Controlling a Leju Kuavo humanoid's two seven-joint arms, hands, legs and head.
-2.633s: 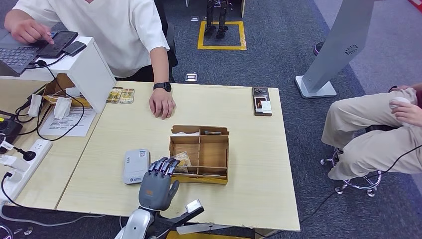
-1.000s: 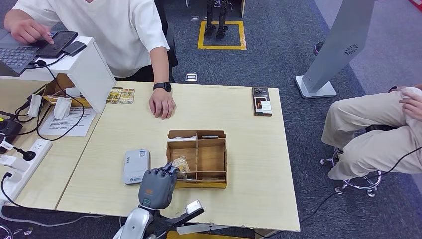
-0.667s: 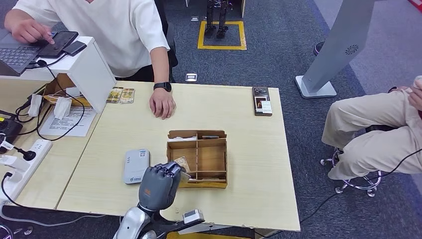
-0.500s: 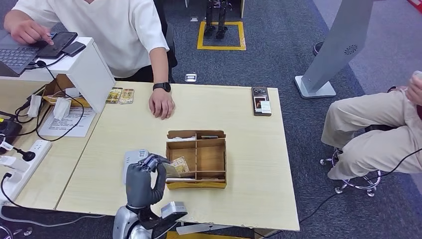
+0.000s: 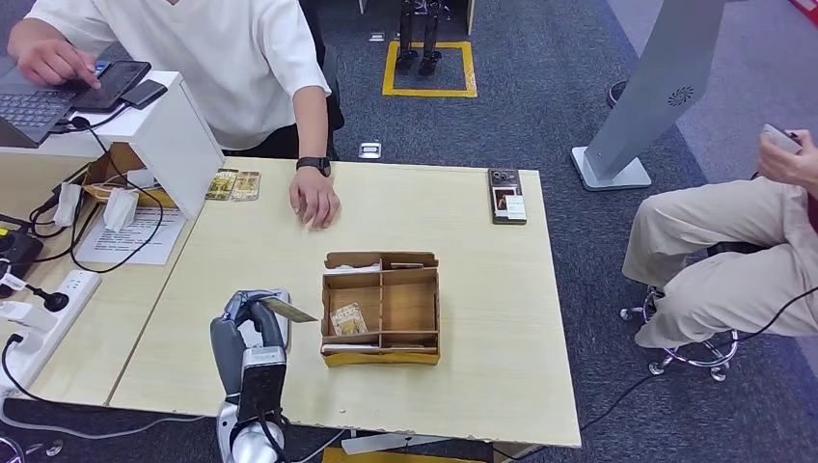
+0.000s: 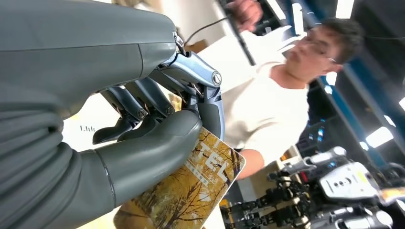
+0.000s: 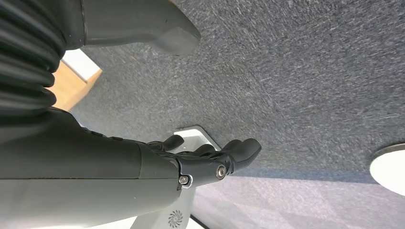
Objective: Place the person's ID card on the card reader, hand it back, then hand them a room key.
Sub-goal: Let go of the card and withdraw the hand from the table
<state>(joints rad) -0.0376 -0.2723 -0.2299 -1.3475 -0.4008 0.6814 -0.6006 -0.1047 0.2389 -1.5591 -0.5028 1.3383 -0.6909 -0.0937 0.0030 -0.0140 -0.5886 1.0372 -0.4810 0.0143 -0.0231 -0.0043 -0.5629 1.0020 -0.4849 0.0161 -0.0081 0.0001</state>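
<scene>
Room key lifted beside the tray.

Head view: left hand (image 5: 247,333) pinching a room key (image 5: 287,310), raised over the card reader (image 5: 262,323), just left of the wooden tray (image 5: 381,308). Left wrist view: thumb and fingers (image 6: 143,157) clamped on the yellow card. Right wrist view: right hand (image 7: 191,160) empty, fingers loosely spread above grey carpet (image 7: 310,71).

The key card (image 6: 191,191) in the left robot hand (image 6: 119,133) reads "TEL".
</scene>
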